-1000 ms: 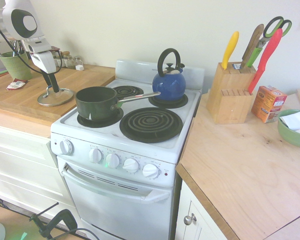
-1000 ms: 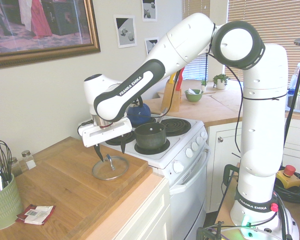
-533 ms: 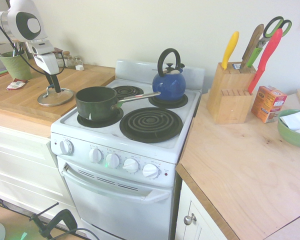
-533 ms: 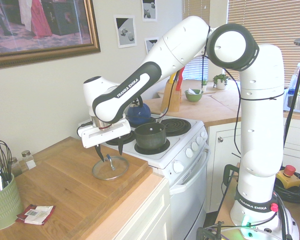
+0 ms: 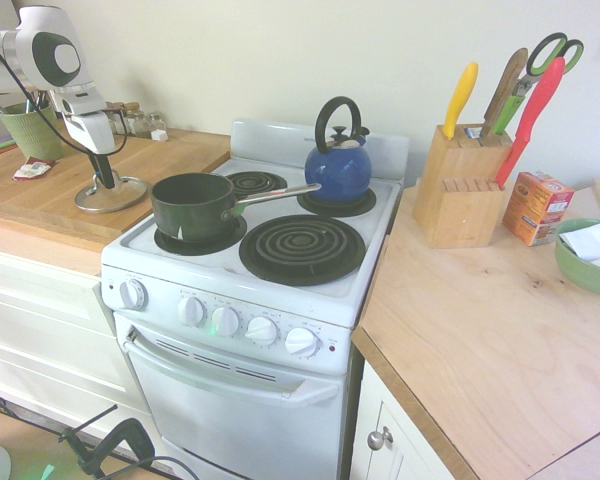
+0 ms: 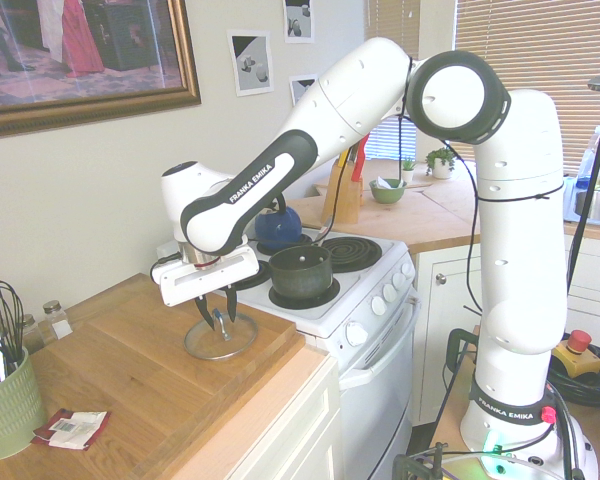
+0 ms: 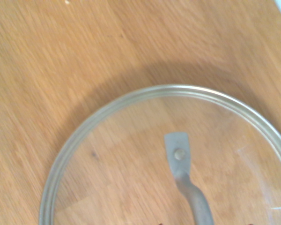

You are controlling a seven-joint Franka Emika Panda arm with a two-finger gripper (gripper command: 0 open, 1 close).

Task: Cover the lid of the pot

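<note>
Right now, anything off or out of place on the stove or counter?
Nothing spilled or damaged. The lid lies flat on the wooden counter beside the stove, off the pot, which sits open on the front burner. A small packet lies loose near the counter edge.

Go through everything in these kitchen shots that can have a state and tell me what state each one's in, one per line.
lid: off the pot, lying flat on the wooden counter, handle up.
pot: uncovered, upright on the front left burner.
gripper: pointing down over the lid, fingers either side of its handle, part closed.
kettle: upright on the back right burner.
oven door: closed.
cabinet door: closed.
</note>
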